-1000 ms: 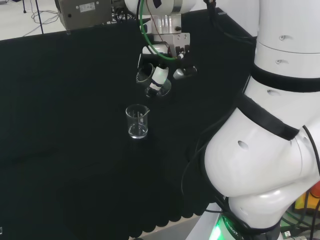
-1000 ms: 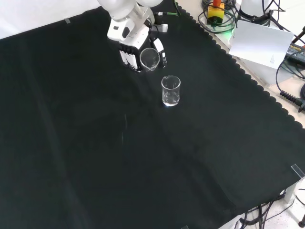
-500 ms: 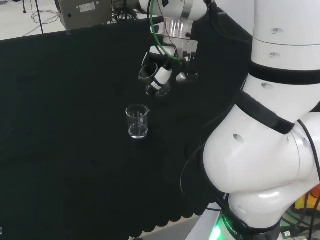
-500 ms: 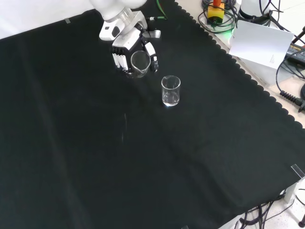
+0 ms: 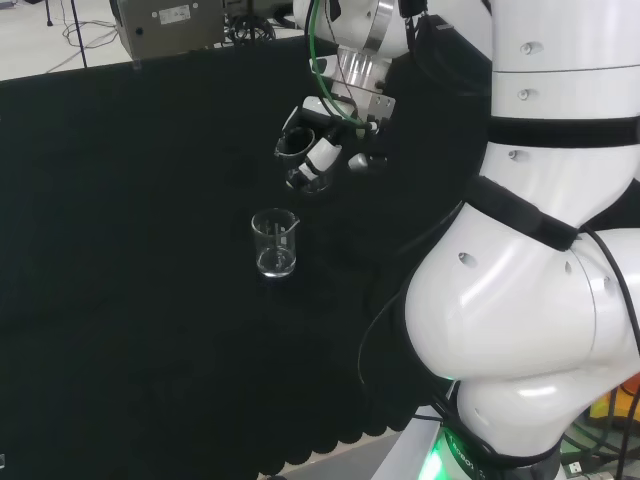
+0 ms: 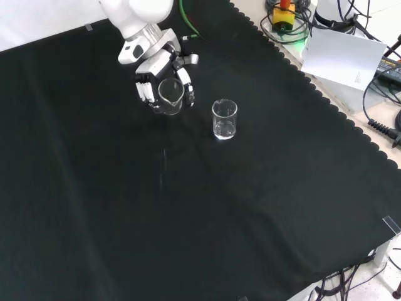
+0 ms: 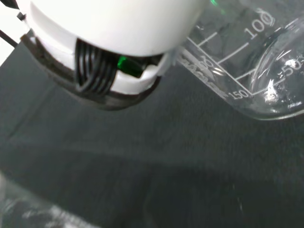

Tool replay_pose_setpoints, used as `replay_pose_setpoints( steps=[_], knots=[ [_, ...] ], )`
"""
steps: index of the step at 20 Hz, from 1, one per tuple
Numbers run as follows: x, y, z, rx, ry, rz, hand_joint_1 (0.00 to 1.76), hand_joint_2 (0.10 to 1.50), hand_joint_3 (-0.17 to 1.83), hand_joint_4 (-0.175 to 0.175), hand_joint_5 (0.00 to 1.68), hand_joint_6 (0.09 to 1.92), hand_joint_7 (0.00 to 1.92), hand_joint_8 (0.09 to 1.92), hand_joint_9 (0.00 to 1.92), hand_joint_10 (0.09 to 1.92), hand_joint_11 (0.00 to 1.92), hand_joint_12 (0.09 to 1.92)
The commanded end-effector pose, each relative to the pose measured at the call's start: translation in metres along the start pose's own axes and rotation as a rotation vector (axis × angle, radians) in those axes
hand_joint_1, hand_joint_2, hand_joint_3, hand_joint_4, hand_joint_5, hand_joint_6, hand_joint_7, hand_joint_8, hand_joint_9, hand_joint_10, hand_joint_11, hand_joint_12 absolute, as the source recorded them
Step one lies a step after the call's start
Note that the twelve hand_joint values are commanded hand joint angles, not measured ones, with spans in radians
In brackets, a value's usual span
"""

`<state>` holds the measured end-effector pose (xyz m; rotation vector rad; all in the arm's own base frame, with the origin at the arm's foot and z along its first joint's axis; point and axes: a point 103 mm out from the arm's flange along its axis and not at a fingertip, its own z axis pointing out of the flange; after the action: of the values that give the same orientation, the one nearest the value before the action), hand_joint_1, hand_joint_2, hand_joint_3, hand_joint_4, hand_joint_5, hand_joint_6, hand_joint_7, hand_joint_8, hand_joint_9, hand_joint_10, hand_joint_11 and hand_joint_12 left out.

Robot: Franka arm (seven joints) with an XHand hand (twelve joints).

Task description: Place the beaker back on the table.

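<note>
Hand: we see the hand point(image 6: 158, 81) over the upper part of the cloth, a little left of the middle, in the front view, coming in from the top of that view. Its fingers point(image 6: 187, 84) are curled around a clear glass beaker, so it grips that beaker from both sides.
Held beaker: the held beaker point(image 6: 170, 96) sits between the fingers with its open mouth turned up toward the front camera. In the head view we find the same beaker point(image 5: 300, 160) in the hand point(image 5: 318, 150), and it looks tilted there. We cannot tell for sure if its base touches the cloth; in the head view it seems to be above the cloth.
Wrist view: we see the held beaker point(image 7: 247, 66) very close, with printed scale marks on its wall, beside a white and black part of the hand point(image 7: 109, 52).
Second beaker: a second beaker point(image 6: 224, 119) stands upright on the cloth, apart from the hand, to the right of it and a little nearer in the front view. In the head view this beaker point(image 5: 275, 243) stands nearer to the camera than the hand. It looks empty.
Cloth: the black cloth point(image 6: 207, 213) covers the bench, and its near part is bare.
Arm: the big white links point(image 5: 540, 250) stand at the right of the head view.
</note>
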<state>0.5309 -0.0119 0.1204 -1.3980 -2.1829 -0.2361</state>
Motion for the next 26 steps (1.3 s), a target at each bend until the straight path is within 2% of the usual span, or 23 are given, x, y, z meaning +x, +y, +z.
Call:
replay_pose_setpoints(
  steps=[1, 12, 16, 26],
  knots=[
    [-0.009, 0.028, 0.013, -0.014, 0.03, -0.055, 1.54, 0.62, 0.6, -0.175, 1.32, 0.45, 1.4, 0.54, 1.56, 0.29, 1.12, 0.81],
    [-0.028, 0.042, 0.032, -0.039, 0.075, -0.052, 1.54, 0.63, 0.57, -0.175, 1.3, 0.49, 1.39, 0.54, 1.57, 0.25, 1.11, 0.81],
    [-0.037, 0.042, 0.035, -0.055, 0.099, -0.038, 1.54, 0.64, 0.56, -0.175, 1.3, 0.49, 1.39, 0.54, 1.57, 0.24, 1.11, 0.81],
    [-0.048, 0.042, 0.041, -0.097, 0.134, -0.017, 1.53, 0.69, 0.48, -0.175, 1.26, 0.59, 1.35, 0.6, 1.6, 0.09, 1.06, 0.84]
  ],
)
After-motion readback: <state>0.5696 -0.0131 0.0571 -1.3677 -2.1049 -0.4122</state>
